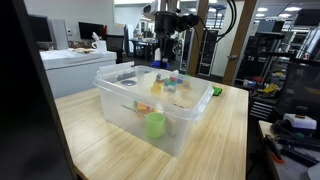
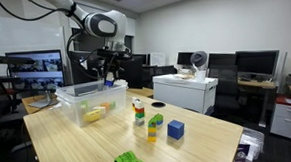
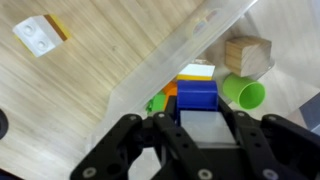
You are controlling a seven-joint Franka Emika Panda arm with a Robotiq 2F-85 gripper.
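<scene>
One blue rectangular plastic block (image 3: 197,95) over clear plastic bin (image 3: 170,60): light, rigid (smooth); grip flat sides; end effector (image 3: 200,125) closed on it, holding it.

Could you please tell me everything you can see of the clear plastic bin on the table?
The clear plastic bin is a rectangular, translucent tub with a thick rim, open-topped and upright on the wooden table. Inside lie a green cup, a wooden block and other small coloured pieces. The gripper hangs over it.
</scene>
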